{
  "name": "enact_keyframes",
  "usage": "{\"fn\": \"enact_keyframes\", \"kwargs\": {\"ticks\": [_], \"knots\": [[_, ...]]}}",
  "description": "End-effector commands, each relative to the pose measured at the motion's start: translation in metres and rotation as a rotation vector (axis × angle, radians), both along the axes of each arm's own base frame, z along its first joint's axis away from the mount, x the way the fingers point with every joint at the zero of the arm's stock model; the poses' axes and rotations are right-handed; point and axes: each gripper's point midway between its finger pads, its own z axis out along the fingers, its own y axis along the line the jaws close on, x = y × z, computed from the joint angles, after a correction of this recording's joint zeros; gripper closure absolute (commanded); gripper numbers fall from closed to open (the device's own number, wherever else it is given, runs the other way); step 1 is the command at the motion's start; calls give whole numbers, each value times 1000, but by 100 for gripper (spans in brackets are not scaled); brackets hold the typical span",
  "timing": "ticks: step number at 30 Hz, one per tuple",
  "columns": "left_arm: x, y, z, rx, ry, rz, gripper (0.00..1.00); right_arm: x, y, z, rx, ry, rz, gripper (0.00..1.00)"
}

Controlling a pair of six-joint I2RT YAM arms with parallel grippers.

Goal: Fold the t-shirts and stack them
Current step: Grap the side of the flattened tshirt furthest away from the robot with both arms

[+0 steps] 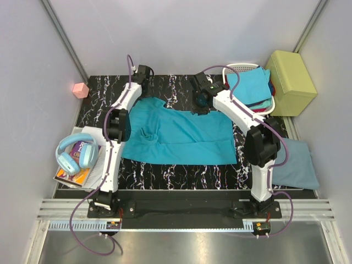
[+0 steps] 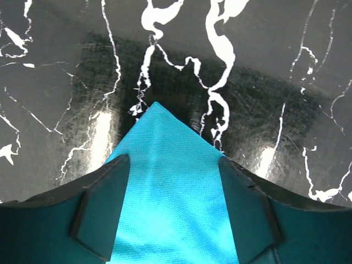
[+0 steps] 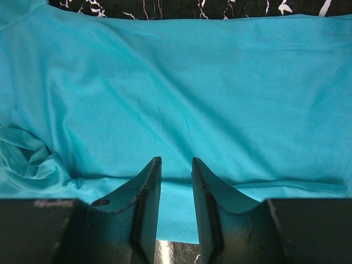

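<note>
The main risk is on the left. The left fingers [image 2: 102, 209] stand wide apart and released, and only the pointed tip of the teal shirt [image 1: 181, 137] lies flat on the counter [image 2: 264, 66] between them. If they close here, they may catch only that thin tip, which could slip out, or scrape the counter and catch nothing.

The right fingers [image 3: 148, 203] are nearly together well above the shirt's far edge. Cloth shows in the narrow gap, but it is not pinched. If one side grips and the other does not, a lift would likely drag the shirt askew. It would also worsen the bunched wrinkle [image 1: 146, 135] in the shirt's left half and spoil the fold.

The left arm [image 1: 118, 126] stretches forward along the shirt's left side, its wrist tipped down at the far-left corner of the cloth. The right arm [image 1: 242, 115] reaches forward and leans inward, its wrist raised over the far edge near the middle.

The shirt lies spread across the middle of the counter between the two arms. More shirts sit piled in the basket [image 1: 234, 69] at the far right, and a grey-blue shirt [image 1: 297, 165] lies folded beside the right arm.
</note>
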Motion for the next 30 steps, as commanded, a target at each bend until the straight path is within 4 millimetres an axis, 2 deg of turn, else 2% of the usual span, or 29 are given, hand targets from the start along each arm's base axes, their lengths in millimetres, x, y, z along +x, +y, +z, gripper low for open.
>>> {"fn": "enact_keyframes", "kwargs": {"ticks": [1, 2, 7, 10, 11, 12, 20, 25, 27, 29, 30], "knots": [[19, 10, 54, 4, -128, 27, 36, 7, 7, 7, 2, -41, 7, 64], [19, 11, 52, -4, -123, 29, 45, 7, 7, 7, 2, -41, 5, 64], [4, 11, 30, -13, -57, 38, 69, 9, 6, 13, 8, -55, 2, 64], [-3, 13, 26, -9, -36, 41, 83, 9, 8, 13, 9, -55, 4, 64], [-5, 13, 26, -7, -33, 39, 88, 8, 8, 11, 7, -50, 5, 63], [-5, 14, 26, -3, -32, 40, 100, 8, 8, 10, 10, -46, 4, 64], [-26, 12, 29, 18, -3, 40, 100, 4, 7, 4, 17, -39, -2, 64], [-42, 4, 18, 39, 35, 23, 100, 4, 6, 4, 15, -44, -1, 64], [-42, 2, 19, 42, 30, 19, 99, 4, 6, 3, 12, -43, -1, 64], [-37, 1, 26, 41, 9, 17, 76, 4, 7, 3, 13, -44, 4, 63], [-31, 2, 36, 46, -20, 24, 54, 4, 7, 2, 14, -42, 4, 64]]}}
